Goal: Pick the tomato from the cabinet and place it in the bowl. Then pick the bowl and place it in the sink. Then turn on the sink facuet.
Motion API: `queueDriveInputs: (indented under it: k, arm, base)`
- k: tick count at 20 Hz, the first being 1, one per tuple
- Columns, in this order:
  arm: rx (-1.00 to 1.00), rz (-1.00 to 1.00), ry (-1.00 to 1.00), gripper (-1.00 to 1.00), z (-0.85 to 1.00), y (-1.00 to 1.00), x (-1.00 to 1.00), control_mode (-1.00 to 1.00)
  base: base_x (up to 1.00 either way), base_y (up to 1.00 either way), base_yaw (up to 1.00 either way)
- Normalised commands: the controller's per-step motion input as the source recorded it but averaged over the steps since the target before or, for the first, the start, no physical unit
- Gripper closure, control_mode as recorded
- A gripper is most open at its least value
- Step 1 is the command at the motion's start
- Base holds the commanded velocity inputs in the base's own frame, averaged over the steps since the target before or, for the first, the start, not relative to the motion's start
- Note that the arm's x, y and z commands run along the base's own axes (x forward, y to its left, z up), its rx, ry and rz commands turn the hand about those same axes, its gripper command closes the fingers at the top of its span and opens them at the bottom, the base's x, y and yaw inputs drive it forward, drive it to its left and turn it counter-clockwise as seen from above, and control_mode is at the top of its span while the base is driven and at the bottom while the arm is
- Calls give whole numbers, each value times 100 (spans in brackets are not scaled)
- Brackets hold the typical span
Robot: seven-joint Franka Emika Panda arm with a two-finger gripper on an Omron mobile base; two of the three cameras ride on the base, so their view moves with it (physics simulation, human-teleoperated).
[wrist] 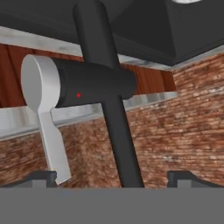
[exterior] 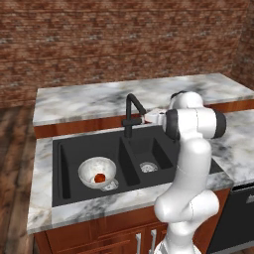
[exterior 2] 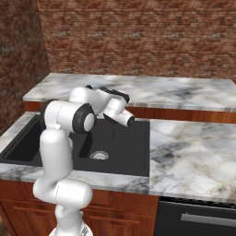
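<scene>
Where the hand camera looks along the gripper, its two dark fingertips stand wide apart at the bottom corners, closed on nothing, with the upright black stem of the sink faucet rising in the gap between them. A stubby black cylinder crosses that stem, capped at one end by a grey disc with a flat grey lever hanging from it; this lever sits just above the one fingertip, whether touching cannot be told. The view is rolled, so brick wall and counter edge run slanted behind. From the left base view the hand is at the faucet, level with its arched spout and right beside it, the white arm reaching in from the lower right. The faucet stands at the back rim of the black sink, over the divider between the two basins. In the larger basin, on the side away from the arm, the bowl rests upright near the round drain, and the tomato lies inside it. Marble counter surrounds the sink; a brick wall stands behind.
</scene>
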Motion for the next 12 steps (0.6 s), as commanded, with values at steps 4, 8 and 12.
queueDriveInputs:
  k: [4, 8, 12]
  arm:
    - [0, 0, 0, -100, -23, 0, 34, -100]
    - [0, 0, 0, -100, -6, 0, 36, -100]
    - [0, 0, 1, -100, -1, 0, 36, -100]
  base:
    - [0, 0, 0]
    - [0, 0, 0]
    - [0, 0, 0]
